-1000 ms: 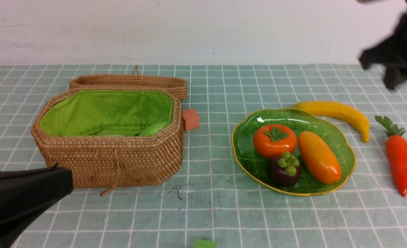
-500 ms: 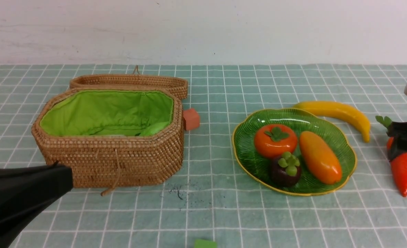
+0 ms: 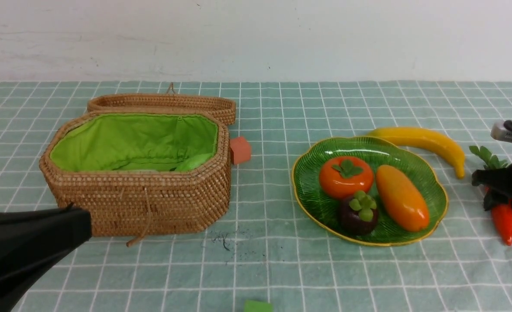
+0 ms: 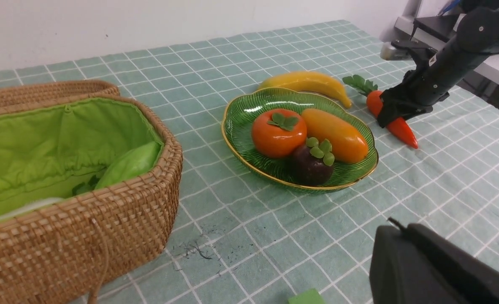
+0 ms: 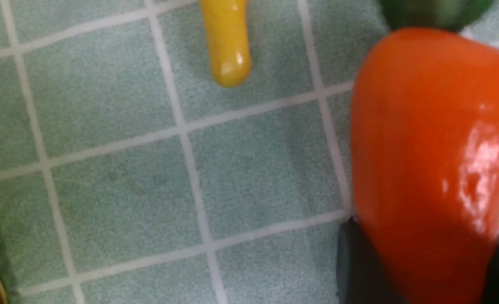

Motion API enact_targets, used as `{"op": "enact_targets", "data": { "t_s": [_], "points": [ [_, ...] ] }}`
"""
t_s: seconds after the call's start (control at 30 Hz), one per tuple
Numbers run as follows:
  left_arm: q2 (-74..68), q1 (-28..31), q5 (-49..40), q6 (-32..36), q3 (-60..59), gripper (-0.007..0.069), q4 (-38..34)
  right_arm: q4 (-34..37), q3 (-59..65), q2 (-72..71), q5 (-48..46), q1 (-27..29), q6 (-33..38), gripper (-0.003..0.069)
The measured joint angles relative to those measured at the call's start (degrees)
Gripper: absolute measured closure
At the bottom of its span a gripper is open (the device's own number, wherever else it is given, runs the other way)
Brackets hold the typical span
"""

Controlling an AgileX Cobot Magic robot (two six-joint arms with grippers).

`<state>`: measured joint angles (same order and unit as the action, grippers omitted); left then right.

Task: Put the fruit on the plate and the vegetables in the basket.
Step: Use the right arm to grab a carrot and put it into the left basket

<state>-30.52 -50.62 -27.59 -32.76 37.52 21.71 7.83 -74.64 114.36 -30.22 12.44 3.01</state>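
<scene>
My right claw (image 3: pixel 498 193) clamped across carrot (image 3: pixel 503 221) mid-body, carrot lying on bench (image 3: pixel 273 268) beside banana (image 3: pixel 425 141); crosswise hold suits lift toward basket (image 3: pixel 139 203). Left claw (image 3: pixel 72 227) closed, parked by basket. Banana not yet on plate (image 3: pixel 308 190).

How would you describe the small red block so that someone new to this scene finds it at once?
Start at the big wicker basket with the green lining, on the left of the checked tablecloth. Just beside the basket's right end sits the red block. It is a small, plain salmon-red cube; the only other cube, the green block, lies at the near edge.
</scene>
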Motion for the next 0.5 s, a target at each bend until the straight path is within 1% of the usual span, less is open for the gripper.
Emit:
{"op": "enact_targets", "data": {
  "t_s": [0.13,0.23,0.3,0.37,0.5],
  "points": [
    [0.0,0.0,-0.1,0.0,0.0,0.0638,0.0,-0.1,0.0,-2.0,-4.3,0.1,-0.2,0.0385],
    [0.0,0.0,-0.1,0.0,0.0,0.0638,0.0,-0.2,-0.5,-7.1,-9.5,-0.1,-1.6,0.0386],
    [0.0,0.0,-0.1,0.0,0.0,0.0638,0.0,0.0,-1.2,-10.7,-10.9,-0.8,-1.4,0.0386],
    [0.0,0.0,-0.1,0.0,0.0,0.0638,0.0,0.8,-2.3,-14.1,-11.2,-2.7,3.7,0.0386],
    [0.0,0.0,-0.1,0.0,0.0,0.0638,0.0,5.0,-4.4,-15.6,-11.4,-8.6,22.1,0.0386]
  ]
}}
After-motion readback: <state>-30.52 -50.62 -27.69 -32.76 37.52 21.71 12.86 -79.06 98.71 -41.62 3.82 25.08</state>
